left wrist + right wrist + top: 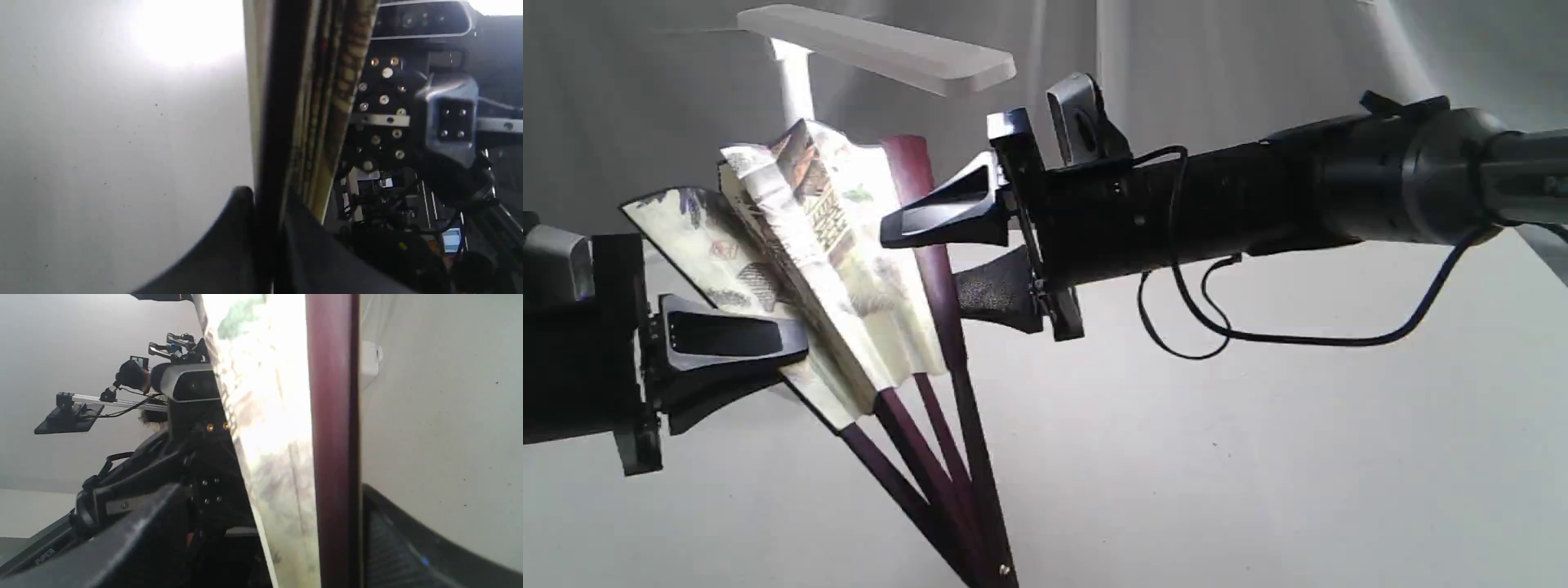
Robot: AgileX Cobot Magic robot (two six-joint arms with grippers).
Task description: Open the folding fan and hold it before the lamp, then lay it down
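Observation:
The folding fan [833, 245] stands partly spread and tilted left, with its pivot low near the table. It has a cream printed leaf and dark maroon ribs. My left gripper [796, 351] is shut on the fan's left edge; the left wrist view shows its fingers [245, 228] pinching the dark outer rib of the fan [310, 102]. My right gripper [923, 261] is open, its two fingers straddling the right maroon guard rib [935, 269]. In the right wrist view that rib [333, 437] lies close to one finger [388, 535], far from the other. The white lamp [882, 45] stands behind the fan.
A white tabletop [1258, 457] runs under both arms and a pale curtain [1217, 65] hangs behind. A black cable [1217, 331] loops below the right arm. The left arm's wrist camera [188, 384] shows just beyond the fan.

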